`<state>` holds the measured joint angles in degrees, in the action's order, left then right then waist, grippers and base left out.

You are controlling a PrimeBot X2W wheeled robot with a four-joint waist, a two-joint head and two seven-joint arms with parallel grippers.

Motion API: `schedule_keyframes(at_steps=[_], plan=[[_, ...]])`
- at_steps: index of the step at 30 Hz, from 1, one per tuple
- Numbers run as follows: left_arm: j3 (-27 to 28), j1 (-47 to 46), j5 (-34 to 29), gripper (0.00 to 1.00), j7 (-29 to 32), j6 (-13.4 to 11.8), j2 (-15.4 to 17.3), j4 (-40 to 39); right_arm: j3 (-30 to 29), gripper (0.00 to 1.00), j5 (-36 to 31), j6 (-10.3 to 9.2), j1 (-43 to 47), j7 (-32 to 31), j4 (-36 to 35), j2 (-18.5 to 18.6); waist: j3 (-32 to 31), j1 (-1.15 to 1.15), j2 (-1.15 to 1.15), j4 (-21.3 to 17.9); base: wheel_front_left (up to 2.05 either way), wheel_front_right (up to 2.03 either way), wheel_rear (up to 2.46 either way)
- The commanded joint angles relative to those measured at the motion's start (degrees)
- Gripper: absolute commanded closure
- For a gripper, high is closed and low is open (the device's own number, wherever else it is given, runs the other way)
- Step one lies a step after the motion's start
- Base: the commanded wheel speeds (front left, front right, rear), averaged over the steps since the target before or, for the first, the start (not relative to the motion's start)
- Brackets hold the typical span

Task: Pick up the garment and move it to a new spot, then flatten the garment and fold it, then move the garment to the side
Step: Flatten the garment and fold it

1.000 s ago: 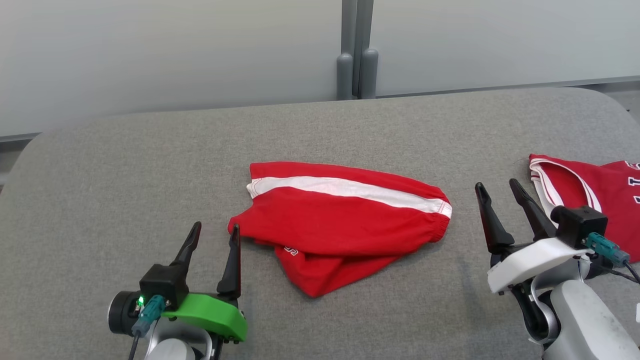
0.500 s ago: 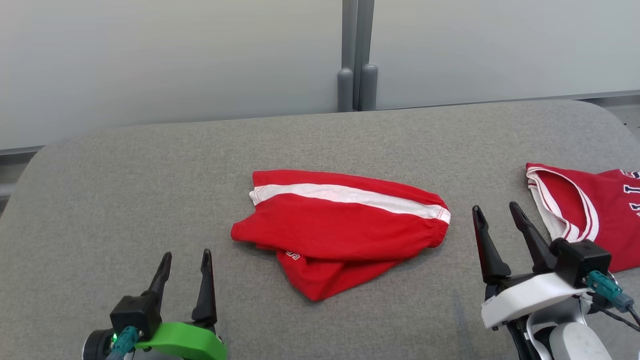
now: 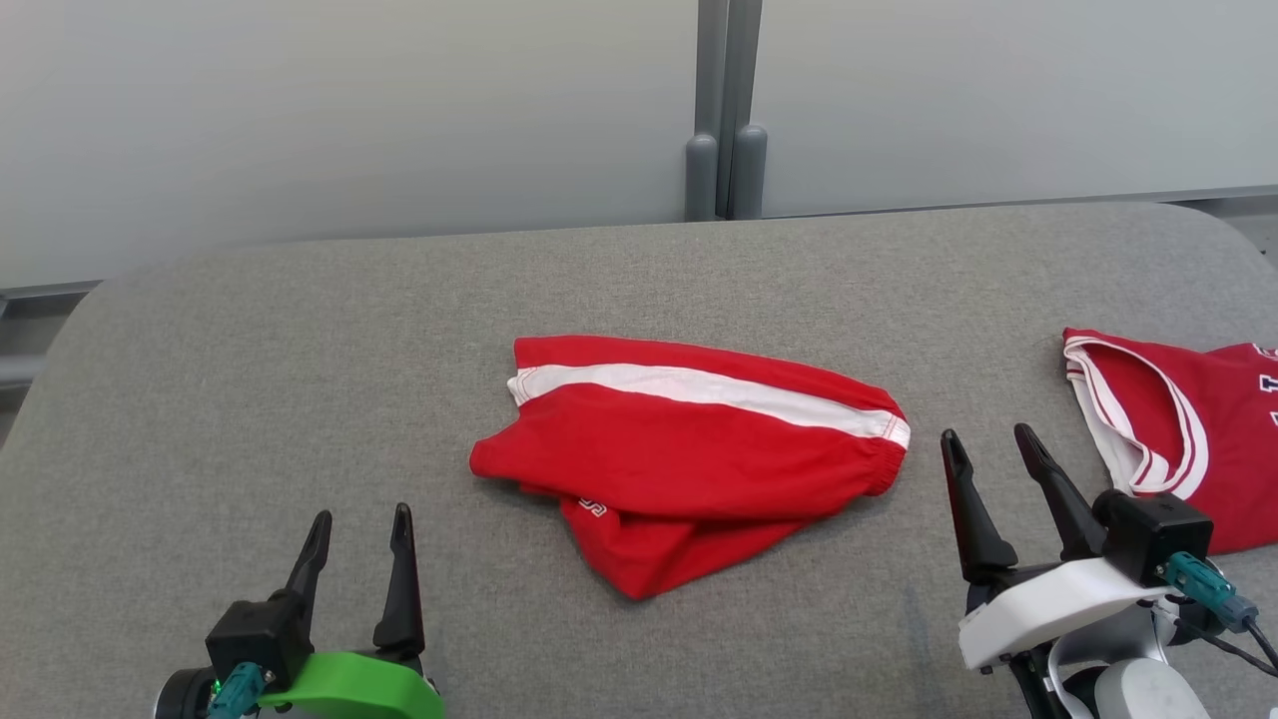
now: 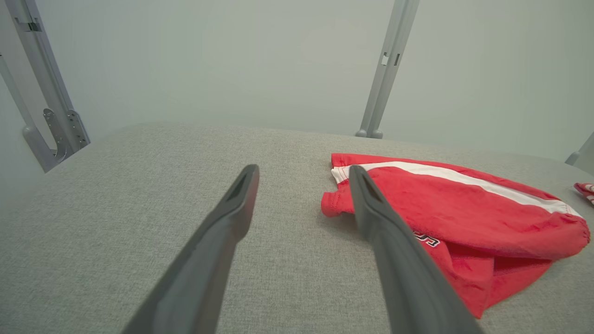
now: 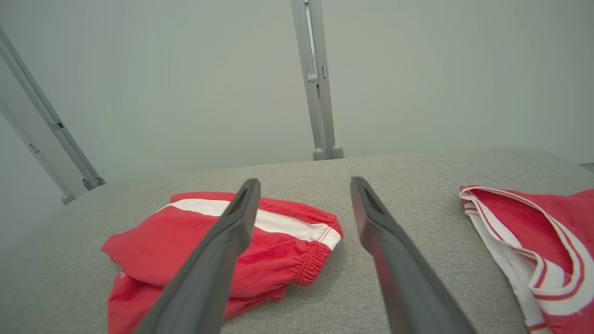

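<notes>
The garment is a pair of red shorts with a white side stripe, lying folded over itself in the middle of the grey padded table. My left gripper stands open and empty near the front edge, to the left of the garment and apart from it. In the left wrist view the garment lies right of that gripper. My right gripper is open and empty just off the elastic waistband end. The right wrist view has the garment to the lower left of the gripper.
A red jersey with white trim lies at the table's right edge, right of my right gripper; it also shows in the wrist views. A grey post stands behind the table against a pale wall.
My left gripper has drawn back and leftward from the garment's left edge toward the table's front. The right gripper has pulled back a little. The head camera has shifted slightly.
</notes>
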<state>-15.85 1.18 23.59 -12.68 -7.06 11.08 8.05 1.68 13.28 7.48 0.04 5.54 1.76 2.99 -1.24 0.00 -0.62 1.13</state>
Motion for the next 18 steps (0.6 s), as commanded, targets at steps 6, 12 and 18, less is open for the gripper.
schedule_keyframes(at_steps=[6, 12, 18], plan=[[-0.05, 0.53, 0.37, 0.0, 0.07, -0.51, 0.55, -0.48, -0.28, 0.0, -0.59, 0.02, -0.11, -0.22, 0.59, -0.02, 0.17, 0.0, 0.62, -0.02, 0.0, 0.0, 0.0], [-0.2, 0.33, 0.41, 0.0, 0.25, -0.71, 0.72, -0.91, -1.52, 0.0, 1.73, 0.02, -0.59, -0.6, 1.07, -0.05, 0.45, 0.0, 0.62, 0.14, 0.0, 0.0, 0.0], [-0.69, -0.45, 0.32, 0.0, 0.23, -0.81, 0.66, -0.98, -3.13, 0.0, 6.96, 0.02, -2.89, -4.7, 3.14, -0.02, 1.26, 0.0, 0.62, 0.88, 0.0, 0.0, 0.0]])
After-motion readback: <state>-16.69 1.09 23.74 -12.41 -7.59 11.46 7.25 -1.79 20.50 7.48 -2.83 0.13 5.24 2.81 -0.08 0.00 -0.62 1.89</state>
